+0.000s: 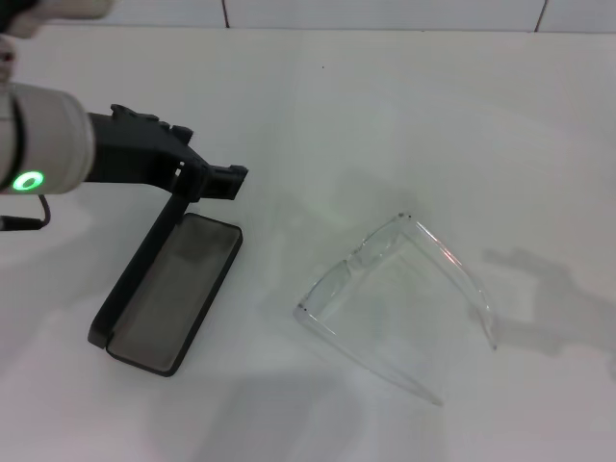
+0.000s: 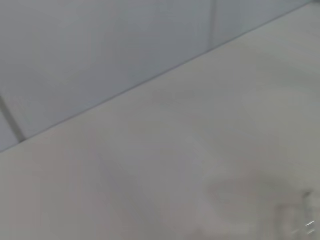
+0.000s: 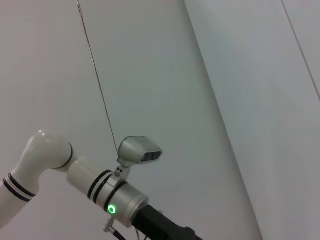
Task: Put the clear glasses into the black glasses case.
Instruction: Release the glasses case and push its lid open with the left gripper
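Bare table (image 1: 318, 115) lies between the open black glasses case (image 1: 168, 294) and the clear glasses (image 1: 395, 298). The left claw (image 1: 207, 183) sits over the case's raised lid.

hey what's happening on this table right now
The robot's left pincer is well above the raised lid of the black glasses case, which sits open on the white table with its grey lining showing. The clear glasses lie apart from it on the robot's right, temples unfolded, untouched. Nothing is in the case yet. The right pincer is out of view.
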Tool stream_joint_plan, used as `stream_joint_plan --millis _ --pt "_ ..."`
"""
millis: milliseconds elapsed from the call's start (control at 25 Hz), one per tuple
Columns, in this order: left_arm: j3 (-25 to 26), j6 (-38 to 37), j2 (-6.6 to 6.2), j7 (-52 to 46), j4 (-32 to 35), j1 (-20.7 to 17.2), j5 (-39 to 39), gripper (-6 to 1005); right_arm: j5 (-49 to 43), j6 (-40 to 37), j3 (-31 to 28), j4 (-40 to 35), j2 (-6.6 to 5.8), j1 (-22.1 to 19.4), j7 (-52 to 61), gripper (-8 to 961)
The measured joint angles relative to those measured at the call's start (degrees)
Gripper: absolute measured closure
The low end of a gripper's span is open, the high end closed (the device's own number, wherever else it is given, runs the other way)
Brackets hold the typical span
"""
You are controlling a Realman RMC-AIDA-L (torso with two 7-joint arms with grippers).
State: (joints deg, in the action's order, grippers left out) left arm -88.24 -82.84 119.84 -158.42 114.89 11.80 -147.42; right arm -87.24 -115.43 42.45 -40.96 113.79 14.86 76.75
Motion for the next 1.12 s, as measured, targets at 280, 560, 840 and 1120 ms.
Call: stream_joint_plan --millis 280,560,840,1120 --pt "-7.98 -3.47 0.08 -8.14 -0.7 1.47 -14.26 271 -0.2 0.21 0.52 0.18 -0.04 0.6 -1.04 97" --pt "-7.91 -3.55 0.06 -8.86 -5.02 1.73 -14.68 311 -0.21 0.25 0.62 0.28 -0.04 0.72 -1.51 98" --pt "-7.75 -3.53 -0.11 -8.57 -10.1 3.15 -14.85 352 -0.21 0.23 0.62 0.46 0.16 0.26 -1.62 98" --pt "-7.67 -4.35 -0.28 -8.34 -11.61 3.45 -14.97 393 -0.21 0.04 0.36 2.24 0.18 0.37 -2.41 98"
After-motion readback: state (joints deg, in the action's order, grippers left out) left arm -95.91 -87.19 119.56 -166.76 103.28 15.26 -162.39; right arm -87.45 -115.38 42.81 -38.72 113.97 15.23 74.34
